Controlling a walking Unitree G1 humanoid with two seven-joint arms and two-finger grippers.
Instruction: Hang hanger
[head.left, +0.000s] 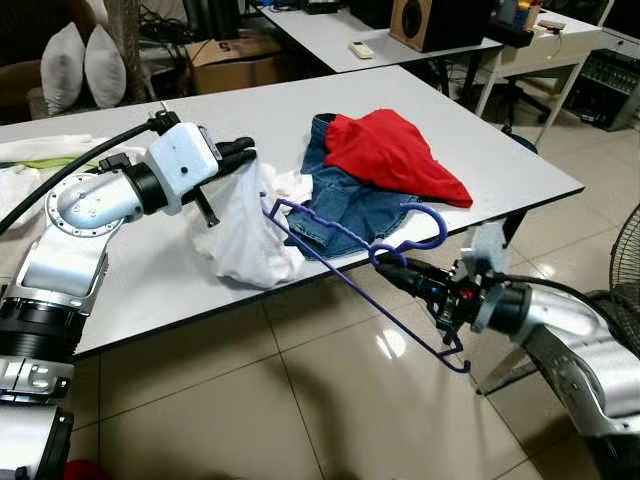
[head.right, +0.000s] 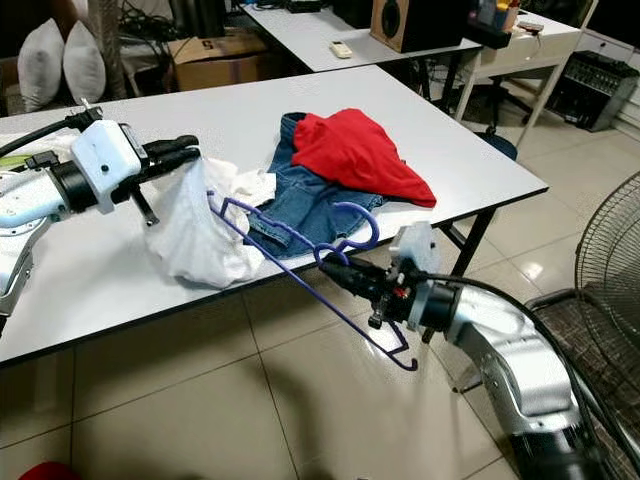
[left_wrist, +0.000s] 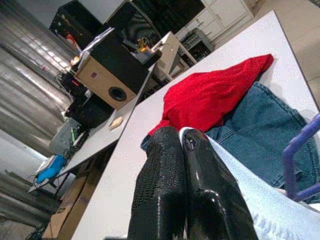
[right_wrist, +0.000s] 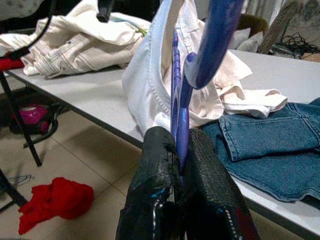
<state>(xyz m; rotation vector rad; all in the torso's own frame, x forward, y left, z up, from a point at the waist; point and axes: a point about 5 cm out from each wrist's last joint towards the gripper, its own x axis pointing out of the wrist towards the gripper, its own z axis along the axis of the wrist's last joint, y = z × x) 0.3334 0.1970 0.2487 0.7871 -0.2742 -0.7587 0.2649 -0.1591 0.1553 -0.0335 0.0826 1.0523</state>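
The right hand (head.left: 385, 262) has its two black fingers (right_wrist: 155, 200) pressed together on the purple hanger (head.left: 340, 265), pinching the wire just below the hook; the hanger sticks out past the near edge of the white counter (head.left: 500, 150), its hook curling up at about 12 o'clock from the fingertips and its lower bar slanting down toward the tiled floor (head.left: 250, 400). The far end of the hanger reaches into a white garment (head.left: 240, 235), which hangs bunched from the left hand (head.left: 240, 150). That hand's fingers (left_wrist: 170, 190) are closed tight on a fold of the white cloth, holding it up above the middle of the counter, with the garment's lower part resting on the counter. At about 2 o'clock from the white garment lie blue jeans (head.left: 345, 205) spread flat, and a red shirt (head.left: 395, 155) is draped over them at their 1 o'clock side. More pale clothing (right_wrist: 75, 45) is heaped on the counter beyond the left arm. A red cloth (right_wrist: 52, 202) lies on the floor in front of the counter.
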